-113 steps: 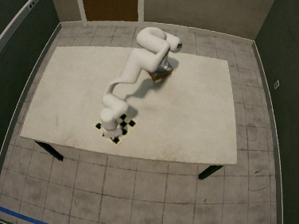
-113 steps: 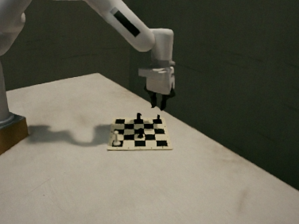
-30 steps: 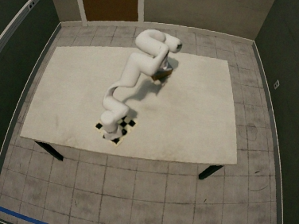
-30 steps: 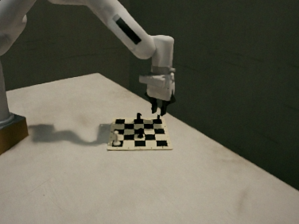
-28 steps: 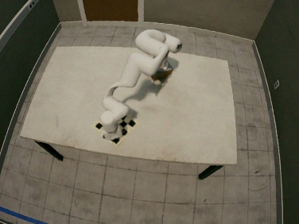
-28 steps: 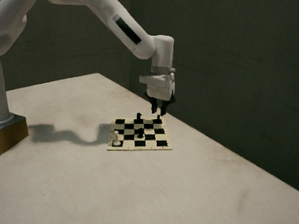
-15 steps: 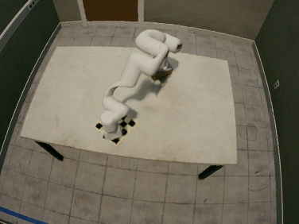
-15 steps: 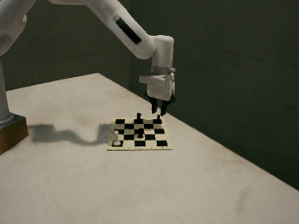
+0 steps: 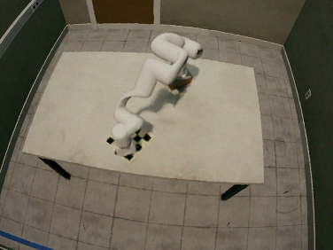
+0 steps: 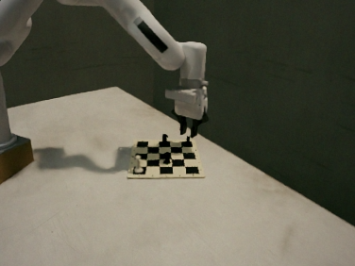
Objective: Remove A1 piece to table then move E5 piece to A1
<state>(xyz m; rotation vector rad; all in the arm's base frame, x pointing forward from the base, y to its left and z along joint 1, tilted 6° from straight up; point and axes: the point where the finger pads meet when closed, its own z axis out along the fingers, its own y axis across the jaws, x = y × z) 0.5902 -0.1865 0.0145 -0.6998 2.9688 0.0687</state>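
Note:
A small chessboard (image 10: 163, 158) lies near the table's edge; in the overhead view the board (image 9: 130, 145) is mostly hidden under my arm. A black piece (image 10: 188, 140) stands on the far right corner square. Another black piece (image 10: 164, 138) stands in the far row, and a third black piece (image 10: 166, 159) stands near the middle. A white piece (image 10: 138, 165) stands at the near left corner. My gripper (image 10: 188, 128) hangs straight above the far right corner piece, fingertips just over its top, partly open with nothing between them. The square labels are too small to read.
The robot base (image 9: 179, 81) stands at the far side of the table, and in the side view it is a brown block (image 10: 14, 157). The table's edge (image 10: 264, 176) runs close behind the board. Dark walls surround the table.

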